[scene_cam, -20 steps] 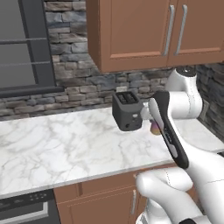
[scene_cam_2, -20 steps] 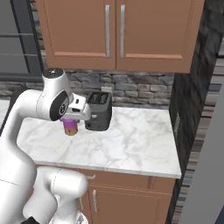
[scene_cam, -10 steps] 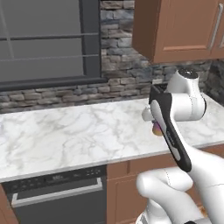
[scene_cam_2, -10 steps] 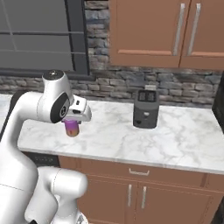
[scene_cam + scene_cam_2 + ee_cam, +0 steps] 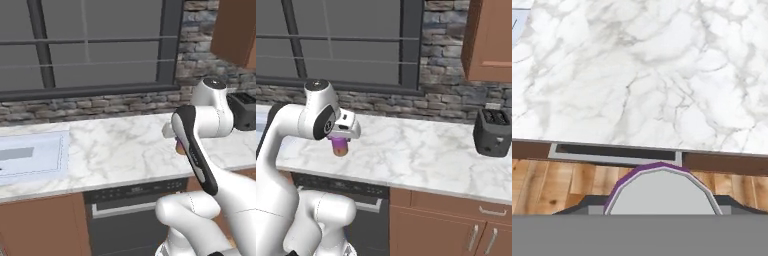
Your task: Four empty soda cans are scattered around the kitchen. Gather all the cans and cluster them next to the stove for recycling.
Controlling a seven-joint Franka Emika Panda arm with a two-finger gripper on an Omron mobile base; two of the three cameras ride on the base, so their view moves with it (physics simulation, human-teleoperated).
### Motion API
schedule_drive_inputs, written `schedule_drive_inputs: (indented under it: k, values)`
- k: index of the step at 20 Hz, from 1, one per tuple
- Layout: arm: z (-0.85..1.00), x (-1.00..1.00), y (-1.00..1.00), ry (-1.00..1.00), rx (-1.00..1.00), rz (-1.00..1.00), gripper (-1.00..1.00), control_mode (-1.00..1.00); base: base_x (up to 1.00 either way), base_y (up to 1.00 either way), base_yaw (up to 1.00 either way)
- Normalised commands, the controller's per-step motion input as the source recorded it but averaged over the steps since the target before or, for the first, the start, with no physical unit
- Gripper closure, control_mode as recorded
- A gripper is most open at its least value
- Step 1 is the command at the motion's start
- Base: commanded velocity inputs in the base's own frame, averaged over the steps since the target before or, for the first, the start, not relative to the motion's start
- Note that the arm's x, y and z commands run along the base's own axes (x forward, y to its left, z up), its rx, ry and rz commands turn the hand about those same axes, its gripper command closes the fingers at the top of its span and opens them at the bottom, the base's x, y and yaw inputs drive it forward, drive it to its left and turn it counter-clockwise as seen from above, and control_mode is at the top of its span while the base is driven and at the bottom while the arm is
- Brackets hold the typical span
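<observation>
can: the purple-pink soda can (image 5: 339,146) is hanging upright under the tool (image 5: 341,135), clear above the marble surface (image 5: 421,155), long axis pointing straight down. In the hand view its silver top with the purple rim (image 5: 660,192) is sitting right at 6 o'clock, snug between the fingertips.

tool: it's clamping on that can, fingers pressing its sides near the top, so partly closed and not empty. In the left base view the arm is mostly covering it, just a sliver of purple (image 5: 178,146) peeking out beside the forearm.

stove: honestly can't spot the cooktop anywhere here. There's a sink (image 5: 30,160) at about 9 o'clock in the left base view and a toaster (image 5: 492,132) at 3 o'clock in the right base view, with a dishwasher front (image 5: 341,192) under the surface below the can.

what matters next: my guess is this is the carrying leg, with the can riding along to wherever the stove is. Since the stove isn't showing, I can't tell which way it lies from the tool.

watch out: the grip looks high on the can, so I'd guess a fast swing could make it tilt.
</observation>
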Motion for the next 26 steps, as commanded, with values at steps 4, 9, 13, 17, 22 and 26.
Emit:
schedule_drive_inputs:
  k: [4,9,13,17,22,26]
  values:
    - [0.00,0.00,0.00,0.00,0.00,0.00,1.00,1.00,-0.03,1.00,0.44]
    - [0.00,0.00,0.00,0.00,0.00,0.00,1.00,1.00,-0.13,0.83,0.67]
    - [0.00,0.00,0.00,0.00,0.00,0.00,1.00,1.00,-0.12,0.81,0.75]
    - [0.00,0.00,0.00,0.00,0.00,0.00,1.00,1.00,-0.08,0.74,0.69]
    - [0.00,0.00,0.00,0.00,0.00,0.00,1.00,1.00,0.00,0.72,0.64]
    - [0.00,0.00,0.00,0.00,0.00,0.00,1.00,1.00,0.00,0.53,0.73]
